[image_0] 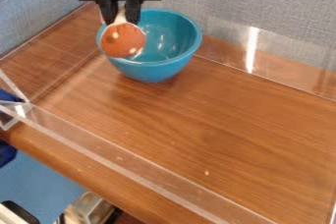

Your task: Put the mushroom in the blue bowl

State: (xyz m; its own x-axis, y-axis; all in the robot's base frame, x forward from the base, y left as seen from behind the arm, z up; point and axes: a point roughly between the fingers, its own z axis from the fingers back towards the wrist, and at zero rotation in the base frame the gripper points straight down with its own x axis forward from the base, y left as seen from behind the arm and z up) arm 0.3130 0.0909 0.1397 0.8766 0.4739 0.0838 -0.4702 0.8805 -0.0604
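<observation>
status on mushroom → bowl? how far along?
Done: the mushroom is picked up, off the table, with the gripper shut on it. In hand: it hangs at the blue bowl's left rim, partly overlapping it in this view; whether it is fully over the opening is hard to tell. Left: centre it over the bowl, release, and pull the gripper clear.

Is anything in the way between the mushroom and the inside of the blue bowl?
Nothing visible. The gripper holds the mushroom right at the blue bowl's left rim, and the bowl's inside looks empty.
</observation>
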